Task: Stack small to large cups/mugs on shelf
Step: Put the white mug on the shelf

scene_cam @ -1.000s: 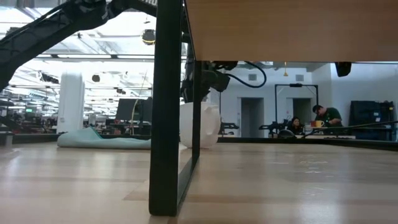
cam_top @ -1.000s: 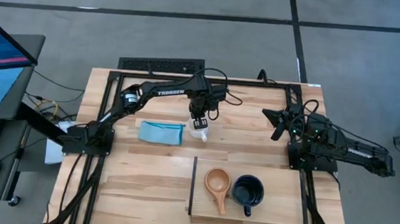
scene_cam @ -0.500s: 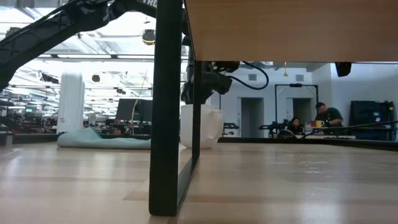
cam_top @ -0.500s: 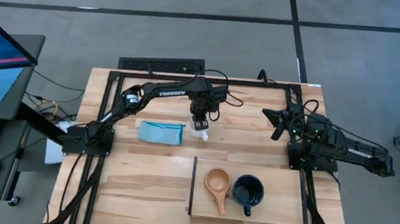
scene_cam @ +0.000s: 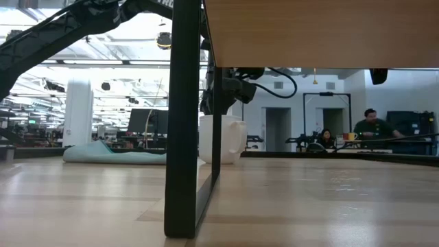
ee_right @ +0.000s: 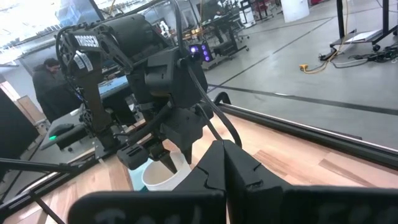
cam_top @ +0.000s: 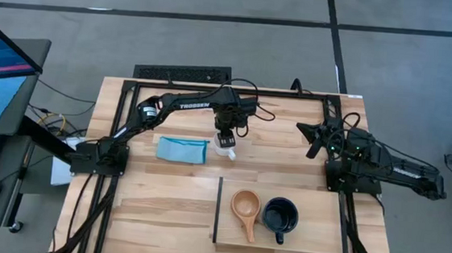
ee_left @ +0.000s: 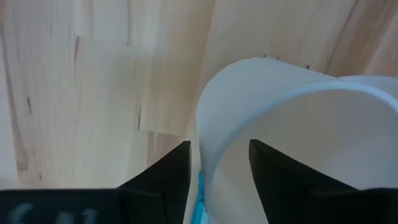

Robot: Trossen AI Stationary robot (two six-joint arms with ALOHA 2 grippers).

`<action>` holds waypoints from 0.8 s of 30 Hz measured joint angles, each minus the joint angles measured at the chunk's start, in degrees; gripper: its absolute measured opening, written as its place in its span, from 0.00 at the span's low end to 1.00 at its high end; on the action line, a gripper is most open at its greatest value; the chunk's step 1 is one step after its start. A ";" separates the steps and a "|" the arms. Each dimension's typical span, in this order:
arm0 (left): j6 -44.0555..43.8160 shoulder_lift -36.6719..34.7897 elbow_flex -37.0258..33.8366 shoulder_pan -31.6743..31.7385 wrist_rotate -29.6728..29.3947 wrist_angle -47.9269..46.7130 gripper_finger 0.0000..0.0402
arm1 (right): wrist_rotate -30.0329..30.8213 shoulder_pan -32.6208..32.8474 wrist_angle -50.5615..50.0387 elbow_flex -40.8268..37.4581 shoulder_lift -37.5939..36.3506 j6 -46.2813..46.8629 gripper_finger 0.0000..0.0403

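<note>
While the left gripper [ee_left: 217, 165] hangs over the white mug [cam_top: 226, 150], jaws parted astride its rim, not clamped | mug upright on tabletop, 10 to 11 o'clock of shelf [cam_top: 314, 245] | right gripper [cam_top: 309, 131] clenched, idle at 2 o'clock

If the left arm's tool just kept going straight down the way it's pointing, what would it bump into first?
Most likely the white mug. The left tool points down with its fingers apart, straddling the mug's wall at the rim, so pushing on would slide them along the wall until they meet the planked tabletop. Exact depth is unclear.
</note>
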 joint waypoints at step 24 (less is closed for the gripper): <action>-2.56 -12.75 9.44 1.75 -12.21 -0.34 0.38 | -1.11 0.00 -0.13 0.00 0.00 0.00 0.03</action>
